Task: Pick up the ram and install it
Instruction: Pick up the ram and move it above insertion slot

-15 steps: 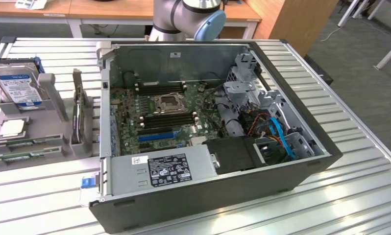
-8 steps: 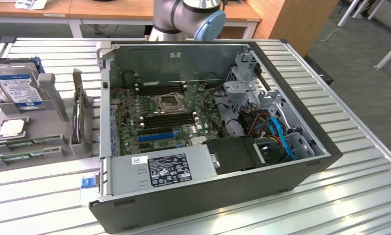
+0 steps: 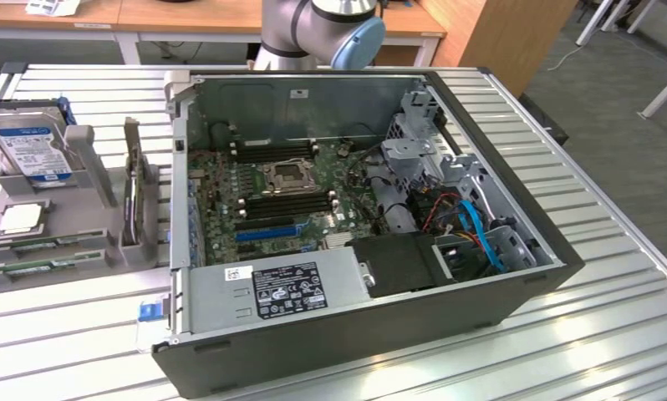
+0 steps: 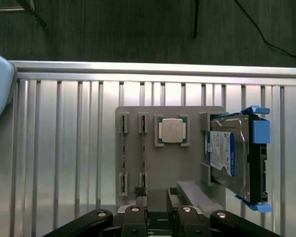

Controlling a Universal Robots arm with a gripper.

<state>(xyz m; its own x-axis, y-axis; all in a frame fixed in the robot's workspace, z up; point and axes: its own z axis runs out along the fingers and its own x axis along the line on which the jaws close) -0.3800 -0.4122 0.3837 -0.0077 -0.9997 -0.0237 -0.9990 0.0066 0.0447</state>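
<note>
Wrist view has the ram (image 4: pixel 143 148), one of two thin green sticks, standing on edge in clips of the grey parts holder (image 4: pixel 133 163), top edge free for a pinch, near the CPU (image 4: pixel 170 131) and hard drive (image 4: pixel 227 153). Over that holder hangs the gripper (image 4: pixel 158 213), jaws apart and empty. At the exterior view's left the holder sits just beside the open computer case (image 3: pixel 345 351), laid on its side so its black memory slots (image 3: pixel 294 200) face up.
</note>
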